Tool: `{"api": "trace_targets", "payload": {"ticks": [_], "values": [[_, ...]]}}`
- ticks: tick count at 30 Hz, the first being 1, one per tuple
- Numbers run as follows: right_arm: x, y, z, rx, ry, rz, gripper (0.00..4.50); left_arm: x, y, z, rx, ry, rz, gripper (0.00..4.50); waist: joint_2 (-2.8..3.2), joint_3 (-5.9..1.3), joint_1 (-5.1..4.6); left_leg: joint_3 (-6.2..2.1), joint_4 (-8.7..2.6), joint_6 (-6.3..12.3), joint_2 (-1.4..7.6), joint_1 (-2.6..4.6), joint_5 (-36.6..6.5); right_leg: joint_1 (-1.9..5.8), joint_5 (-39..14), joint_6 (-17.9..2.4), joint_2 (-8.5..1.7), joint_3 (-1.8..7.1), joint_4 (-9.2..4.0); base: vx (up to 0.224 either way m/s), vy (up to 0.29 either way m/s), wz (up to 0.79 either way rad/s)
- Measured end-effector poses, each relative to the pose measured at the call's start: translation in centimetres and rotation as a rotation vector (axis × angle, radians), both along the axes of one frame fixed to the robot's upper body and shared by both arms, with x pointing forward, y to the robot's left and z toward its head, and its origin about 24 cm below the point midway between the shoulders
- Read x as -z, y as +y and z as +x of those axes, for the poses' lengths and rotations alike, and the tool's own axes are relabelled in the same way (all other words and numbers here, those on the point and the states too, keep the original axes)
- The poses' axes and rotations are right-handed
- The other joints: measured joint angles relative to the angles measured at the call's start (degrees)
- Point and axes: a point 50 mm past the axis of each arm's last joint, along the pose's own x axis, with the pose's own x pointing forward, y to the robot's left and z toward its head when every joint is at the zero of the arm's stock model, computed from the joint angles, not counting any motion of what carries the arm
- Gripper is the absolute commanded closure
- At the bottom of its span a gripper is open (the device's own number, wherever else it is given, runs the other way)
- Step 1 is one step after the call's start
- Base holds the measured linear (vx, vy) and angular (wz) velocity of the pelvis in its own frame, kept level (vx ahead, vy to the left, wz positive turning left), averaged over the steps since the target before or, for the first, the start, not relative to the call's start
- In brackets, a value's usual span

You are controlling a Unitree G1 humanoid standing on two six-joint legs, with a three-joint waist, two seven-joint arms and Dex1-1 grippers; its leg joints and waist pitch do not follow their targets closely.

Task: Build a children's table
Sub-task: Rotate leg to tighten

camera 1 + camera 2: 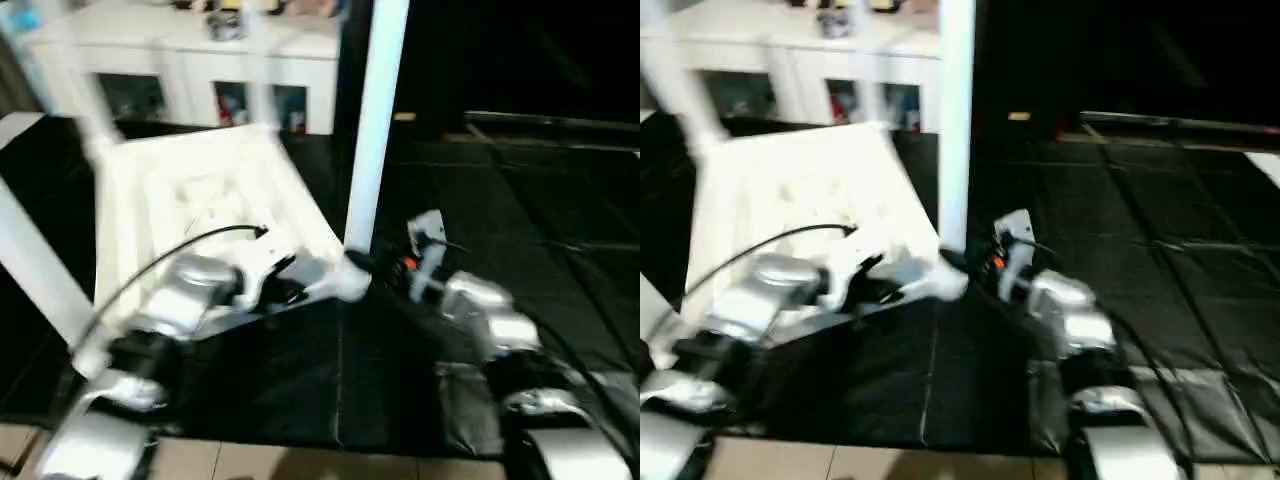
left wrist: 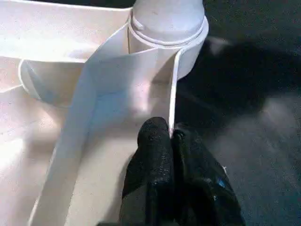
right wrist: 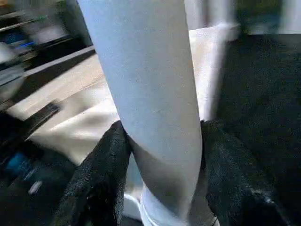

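The white table top (image 1: 200,190) lies underside up and tilted on the black mat. An upright white leg (image 1: 375,120) stands in its near corner socket (image 2: 167,28). My right gripper (image 3: 162,136) is shut on this leg (image 3: 146,80) low down, one black finger (image 3: 101,169) on each side. My left gripper (image 2: 162,129) is shut on the top's thin rim wall (image 2: 171,89) just beside that socket. Another leg (image 1: 35,260) slants out at the left, and a blurred one (image 1: 75,85) rises at the back left.
A white cabinet with glass doors (image 1: 200,70) stands behind the table top. The black mat (image 1: 500,200) stretches to the right, with a pale tiled floor (image 1: 300,462) at its near edge. A black cable (image 1: 170,255) loops over my left forearm.
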Motion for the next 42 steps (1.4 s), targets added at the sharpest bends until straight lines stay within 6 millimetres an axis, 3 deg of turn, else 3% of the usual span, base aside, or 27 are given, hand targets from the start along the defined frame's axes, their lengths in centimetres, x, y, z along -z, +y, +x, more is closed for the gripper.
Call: {"api": "trace_targets", "payload": {"ticks": [4, 7, 8, 9, 18, 25, 35, 42], "values": [[-0.7, 1.7, 1.4, 0.160, 0.023, -0.036, 2.54, 0.0, -1.2, 0.8, -0.108, -0.022, -0.004, 4.50, 0.12, 0.06, -0.83, -0.11, -0.21, 0.02, -0.02, -0.11, 0.0, -0.05, 0.0, 0.0, -0.46, -0.84, -0.83, 0.000, 0.000, 0.00], [-0.8, 2.0, 1.5, 0.185, 0.015, -0.041, 2.54, -0.1, -1.3, 0.8, -0.114, -0.027, -0.006, 4.50, 0.09, 0.04, -1.29, -0.04, -0.25, 0.17, -0.24, -0.10, -0.1, -0.07, 0.1, 0.0, -0.74, -0.78, -0.83, 0.000, 0.000, 0.00], [-0.8, 2.1, 1.5, 0.186, 0.008, -0.046, 1.98, -0.1, -1.4, 0.8, -0.113, -0.029, -0.007, 4.50, 0.08, 0.03, -1.30, 0.00, -0.26, 0.22, -0.30, -0.12, -0.1, -0.10, 0.1, 0.0, -0.76, -0.68, -0.80, 0.000, 0.000, 0.00], [-0.9, 2.1, 1.5, 0.186, 0.003, -0.046, 1.84, -0.2, -1.3, 0.9, -0.110, -0.032, -0.005, 4.50, 0.07, 0.03, -1.30, 0.01, -0.26, 0.24, -0.31, -0.16, -0.1, -0.15, 0.2, 0.0, -0.76, -0.64, -0.78, 0.000, 0.000, 0.00], [-0.4, 2.5, 1.1, 0.116, -0.023, -0.076, 1.29, -0.7, -0.3, 0.8, -0.059, -0.045, 0.016, 4.50, 0.05, 0.02, -1.25, 0.12, -0.95, 0.17, -0.29, -0.19, -0.1, -0.54, 1.1, 0.0, -0.70, -0.61, -0.69, 0.000, 0.000, 0.00], [0.8, 0.0, 0.0, -0.052, -0.009, -0.103, 0.77, -1.3, 1.2, 0.4, 0.028, -0.068, 0.033, 4.50, 0.05, 0.02, -0.04, 0.21, -0.92, 0.13, -0.28, -0.99, 0.0, -1.33, 1.3, -0.4, -0.71, -0.58, -0.65, 0.000, 0.000, 0.00], [-0.9, -3.7, -1.0, -0.396, -0.065, -0.143, 0.05, -1.8, 3.7, -0.8, 0.237, -0.049, 0.099, 4.50, 0.05, 0.02, 1.66, 0.28, -0.65, 0.09, -0.17, -1.11, 0.0, -1.48, 1.3, -0.4, -0.71, -0.57, -0.38, 0.000, 0.000, 0.00], [-2.4, -3.2, -0.9, -0.582, -0.094, -0.169, 0.05, -2.0, 5.0, -1.9, 0.397, 0.013, 0.131, 4.50, 0.03, 0.03, 2.45, 0.33, -0.36, 0.06, -0.11, -1.11, 0.0, -1.45, 1.3, -0.3, -0.76, -0.56, -0.08, 0.000, 0.000, 0.00]]}}
